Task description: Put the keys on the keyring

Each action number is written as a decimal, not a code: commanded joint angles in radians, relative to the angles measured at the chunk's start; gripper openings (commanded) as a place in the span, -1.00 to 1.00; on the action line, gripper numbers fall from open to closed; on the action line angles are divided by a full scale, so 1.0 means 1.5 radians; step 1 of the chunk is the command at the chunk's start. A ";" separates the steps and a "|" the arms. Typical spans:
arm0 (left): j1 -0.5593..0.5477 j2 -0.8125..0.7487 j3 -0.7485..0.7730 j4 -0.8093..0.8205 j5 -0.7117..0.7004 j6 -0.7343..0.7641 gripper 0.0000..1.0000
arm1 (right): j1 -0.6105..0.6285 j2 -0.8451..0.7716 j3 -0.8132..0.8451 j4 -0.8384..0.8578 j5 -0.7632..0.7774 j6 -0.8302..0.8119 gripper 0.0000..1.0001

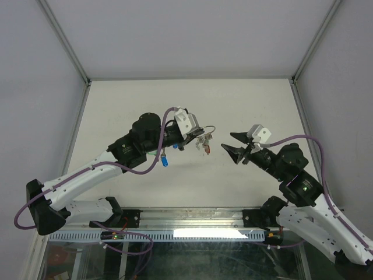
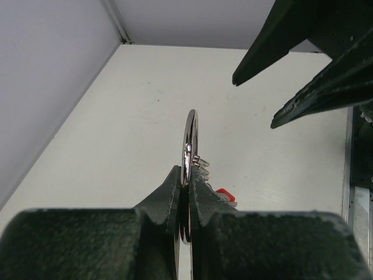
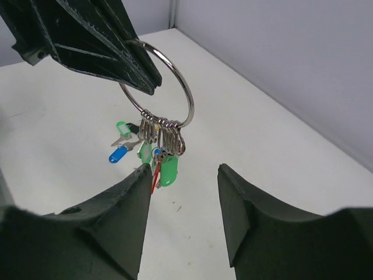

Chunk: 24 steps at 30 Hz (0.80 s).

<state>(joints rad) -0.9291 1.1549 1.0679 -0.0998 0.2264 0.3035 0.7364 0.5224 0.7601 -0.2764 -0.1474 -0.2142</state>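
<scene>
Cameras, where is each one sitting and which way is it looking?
Top external: above and behind, looking down on the table; the left arm and right arm show.
Left wrist: on the left arm, looking along the left gripper, shut on the keyring.
Right wrist: on the right arm, looking past the open right gripper at the hanging keys.
Shared: both wrist views show the keyring and the other arm's gripper.

White table (image 1: pixel 256 105) lying between pale grey walls (image 1: pixel 186 35); metal posts (image 1: pixel 64 41) rising from its far corners; a metal rail (image 1: pixel 192 219) running along its near edge, a bright strip (image 1: pixel 210 234) shining just below.
</scene>
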 commanded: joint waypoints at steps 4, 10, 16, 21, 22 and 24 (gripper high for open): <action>0.001 -0.005 0.052 0.038 -0.082 -0.065 -1.00 | 0.000 0.035 -0.062 0.240 0.006 -0.085 -0.07; 0.001 -0.009 0.055 0.046 -0.104 -0.079 -1.00 | 0.009 0.063 -0.107 0.333 0.025 -0.097 -0.16; 0.001 -0.010 0.064 0.047 -0.103 -0.087 -1.00 | 0.036 0.083 -0.143 0.405 0.069 -0.121 -0.17; 0.000 -0.008 0.066 0.050 -0.099 -0.089 -1.00 | 0.043 0.106 -0.141 0.422 0.074 -0.123 -0.25; 0.001 -0.009 0.066 0.049 -0.099 -0.089 -1.00 | 0.043 0.108 -0.141 0.426 0.076 -0.123 -0.26; 0.001 -0.009 0.066 0.049 -0.098 -0.089 -1.00 | 0.044 0.112 -0.142 0.434 0.080 -0.123 -0.30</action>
<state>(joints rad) -0.9287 1.1595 1.1103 -0.0891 0.0830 0.1909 0.7956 0.6842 0.5385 0.2596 -0.0593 -0.3851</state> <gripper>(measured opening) 0.020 0.364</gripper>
